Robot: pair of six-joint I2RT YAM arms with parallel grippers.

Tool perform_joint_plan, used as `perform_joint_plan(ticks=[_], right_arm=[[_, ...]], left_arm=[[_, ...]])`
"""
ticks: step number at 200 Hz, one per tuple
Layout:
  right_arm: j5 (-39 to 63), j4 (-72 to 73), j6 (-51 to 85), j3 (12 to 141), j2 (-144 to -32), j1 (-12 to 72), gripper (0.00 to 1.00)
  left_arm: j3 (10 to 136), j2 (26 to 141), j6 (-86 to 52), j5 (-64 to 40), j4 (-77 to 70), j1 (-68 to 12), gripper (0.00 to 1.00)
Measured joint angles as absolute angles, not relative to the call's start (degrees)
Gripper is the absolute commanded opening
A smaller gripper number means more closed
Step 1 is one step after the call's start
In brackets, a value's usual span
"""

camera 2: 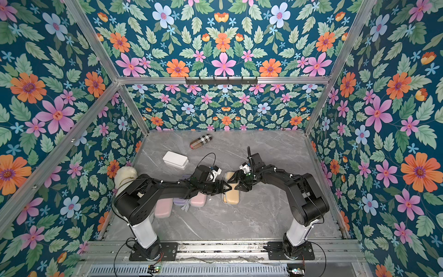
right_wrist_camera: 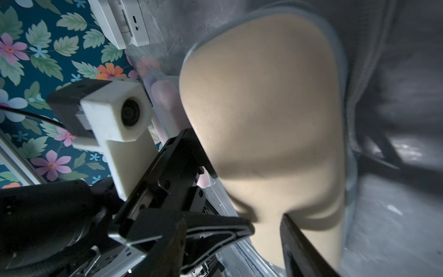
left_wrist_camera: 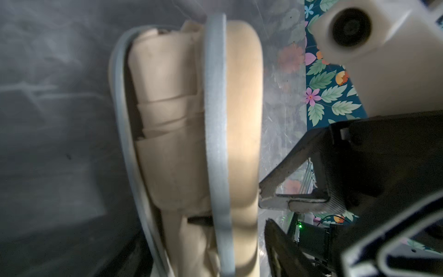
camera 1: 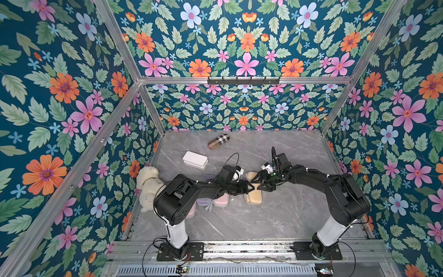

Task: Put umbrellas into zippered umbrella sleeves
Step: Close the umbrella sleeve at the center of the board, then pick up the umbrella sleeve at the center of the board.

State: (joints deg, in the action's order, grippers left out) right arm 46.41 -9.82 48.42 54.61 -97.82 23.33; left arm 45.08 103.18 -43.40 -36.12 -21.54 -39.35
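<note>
On the grey marble tabletop (camera 2: 251,215), the left gripper (camera 2: 227,187) and right gripper (camera 2: 239,186) come close together over the middle of the tan-yellow sleeve (camera 2: 232,198). To its left lie a pink sleeve (camera 2: 198,201), a lavender sleeve (camera 2: 179,202) and a second pink sleeve (camera 2: 163,207), all partly hidden under the left arm (camera 2: 167,187). Farther back sit a white box (camera 2: 175,160) and a tan plaid roll (camera 2: 201,141). A white plush toy (camera 2: 124,175) lies by the left wall.

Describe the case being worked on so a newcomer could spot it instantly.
On the grey marble table, look where the left gripper and right gripper face each other. The oblong case between them is tan-yellow, unlike the pink case and lavender case beside it.
</note>
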Motion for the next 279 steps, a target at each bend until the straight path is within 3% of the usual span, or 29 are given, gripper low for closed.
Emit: perform_joint_plan(ticks=[59,103,171,193,211,232,265,279], right_arm=[[48.07,-12.08,45.80,50.68,-90.54,13.74,0.61],[45.28,-16.47,40.56,47.77,-93.91,14.52,0.58],[48.03,-5.30,48.23,47.42,-98.45,19.07,0.31],[48.56,-2.63,50.96,47.24,-98.52,19.11,0.29],[48.62,-1.78,52.05,47.62,-98.41,19.09,0.30],[48.40,-3.36,51.07,48.88,-98.50,19.00,0.35],[47.51,-10.63,44.80,50.37,-95.77,16.58,0.60],[45.04,-14.92,40.12,51.86,-93.71,15.57,0.66]], left_arm=[[47.20,103.24,-39.22,-36.80,-17.06,-38.39,0.63],[47.24,103.98,-39.07,-38.85,-17.74,-38.13,0.66],[44.16,103.98,-42.44,-42.35,-23.55,-38.15,0.61],[43.94,103.98,-43.57,-42.63,-24.10,-38.09,0.58],[43.81,103.98,-43.77,-42.78,-24.32,-38.06,0.53],[43.75,104.71,-44.18,-43.33,-24.56,-37.85,0.37],[42.48,105.19,-44.16,-44.51,-26.70,-36.95,0.23],[41.65,105.25,-44.40,-44.91,-28.18,-36.82,0.18]])
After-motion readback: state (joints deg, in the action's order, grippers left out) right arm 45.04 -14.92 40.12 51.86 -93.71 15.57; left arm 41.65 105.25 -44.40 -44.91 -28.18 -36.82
